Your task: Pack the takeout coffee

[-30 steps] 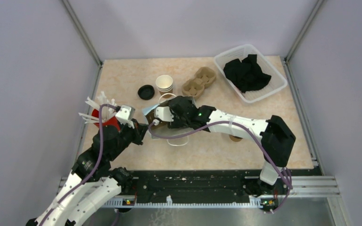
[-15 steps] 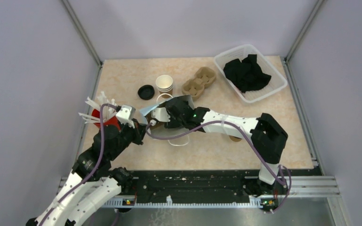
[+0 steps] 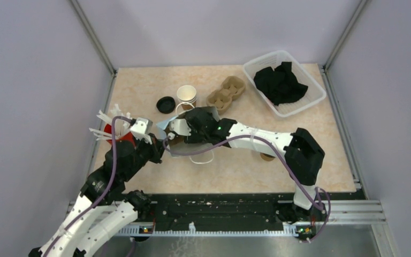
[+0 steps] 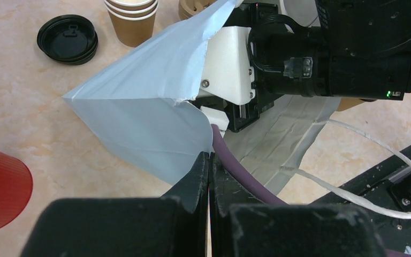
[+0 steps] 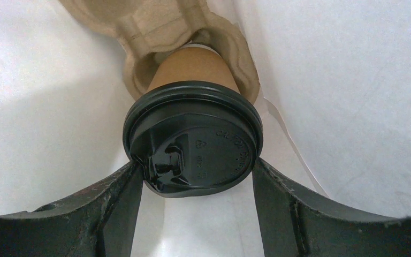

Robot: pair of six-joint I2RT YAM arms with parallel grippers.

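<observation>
With right fingers (image 5: 112, 214) clamped on the lidded cup (image 5: 192, 69), deep inside the bag (image 4: 144, 101), press it squarely into the carrier (image 5: 155, 27) hole before letting go. Hold the bag mouth wide with left fingers (image 4: 195, 179) pinched shut on its edge.

I run a robotics lab booth: grey panels (image 3: 219, 32), metal corner posts (image 3: 93, 37), robot arms (image 3: 262, 140) bolted to a rail (image 3: 348, 209).

- beige table (image 3: 334, 163), clock positions from its middle
- black lid (image 3: 166, 104) at 10, paper cups (image 3: 187, 95) at 11
- cardboard carrier (image 3: 226, 91) at 12, bin (image 3: 267, 63) at 2
- red cup (image 3: 122, 140) at 9, white bag (image 4: 144, 107) mid-table
</observation>
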